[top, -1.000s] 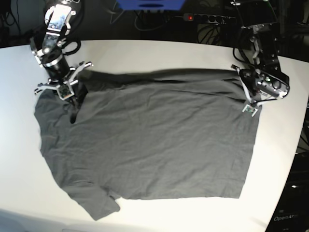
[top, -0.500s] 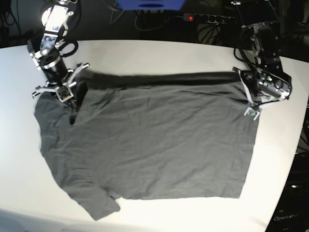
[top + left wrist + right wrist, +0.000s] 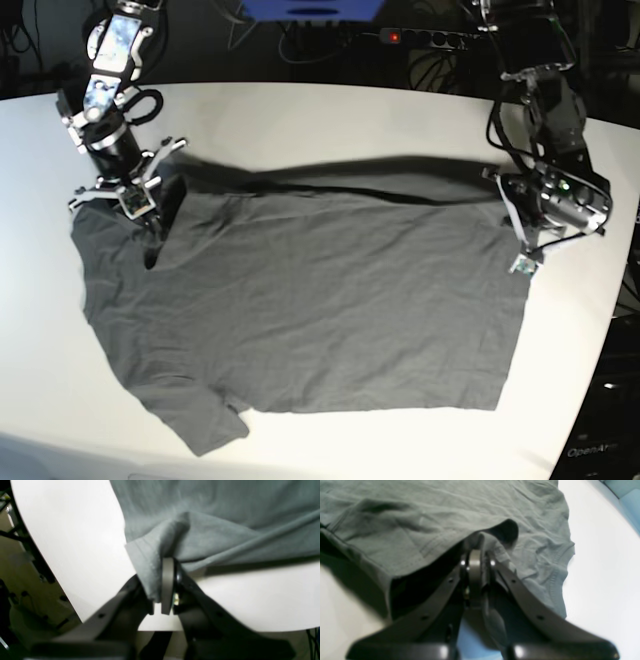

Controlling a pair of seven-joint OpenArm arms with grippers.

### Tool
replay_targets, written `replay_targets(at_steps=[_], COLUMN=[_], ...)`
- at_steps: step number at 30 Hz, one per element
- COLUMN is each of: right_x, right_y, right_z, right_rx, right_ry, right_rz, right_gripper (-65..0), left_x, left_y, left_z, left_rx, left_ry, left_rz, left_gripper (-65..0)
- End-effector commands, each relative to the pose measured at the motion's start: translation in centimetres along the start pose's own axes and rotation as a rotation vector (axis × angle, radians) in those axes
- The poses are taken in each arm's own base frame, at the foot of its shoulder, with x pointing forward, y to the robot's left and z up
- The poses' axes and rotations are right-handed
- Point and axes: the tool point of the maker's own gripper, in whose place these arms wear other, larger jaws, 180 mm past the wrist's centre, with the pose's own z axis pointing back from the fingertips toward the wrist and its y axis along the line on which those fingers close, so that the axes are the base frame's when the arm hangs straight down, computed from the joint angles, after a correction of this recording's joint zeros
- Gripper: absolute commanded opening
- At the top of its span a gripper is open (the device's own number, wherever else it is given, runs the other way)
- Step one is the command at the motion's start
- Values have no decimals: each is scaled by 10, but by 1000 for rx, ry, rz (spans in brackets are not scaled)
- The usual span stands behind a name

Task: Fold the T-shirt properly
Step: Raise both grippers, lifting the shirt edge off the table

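Note:
The dark charcoal-grey T-shirt (image 3: 320, 300) lies spread on the white table (image 3: 330, 110), with a sleeve at the near left. Its far edge is raised off the table and casts a dark shadow band behind it. My left gripper (image 3: 507, 210), at the right of the base view, is shut on the far right corner of the T-shirt. In the left wrist view the hem is pinched between the left gripper (image 3: 160, 587) fingers. My right gripper (image 3: 152, 215) is shut on the far left part near the shoulder. In the right wrist view bunched fabric (image 3: 420, 517) sits in the right gripper (image 3: 480, 552).
A black power strip (image 3: 430, 38) with a red light and cables lie behind the table, beside a blue object (image 3: 310, 8). The table's curved edge runs close by on the right (image 3: 600, 330).
My left gripper has moved toward the near side with the far edge of the T-shirt held up. The lifted edge has come forward and the shadow behind it has widened.

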Motion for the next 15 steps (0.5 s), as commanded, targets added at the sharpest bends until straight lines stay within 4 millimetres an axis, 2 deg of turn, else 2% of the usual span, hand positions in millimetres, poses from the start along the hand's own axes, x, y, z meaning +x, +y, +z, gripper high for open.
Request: replay_targets(at_steps=[1,6,15], right_x=[16,16,32], right_y=[-10,-10,-15], right_z=[1,0,-11], right_rx=[-26,-26,-21], right_ry=[-59,-64,-101], right_rz=[9,7,31], right_gripper=[-641,-641,-643], left_x=[9,20,45], left_y=[11,19,34], left_z=[7,10,17], left_rx=[34,46,72], left_ry=[-25,-47,-98], left_rz=[1,10,28], left_gripper=[-614,-614,-614])
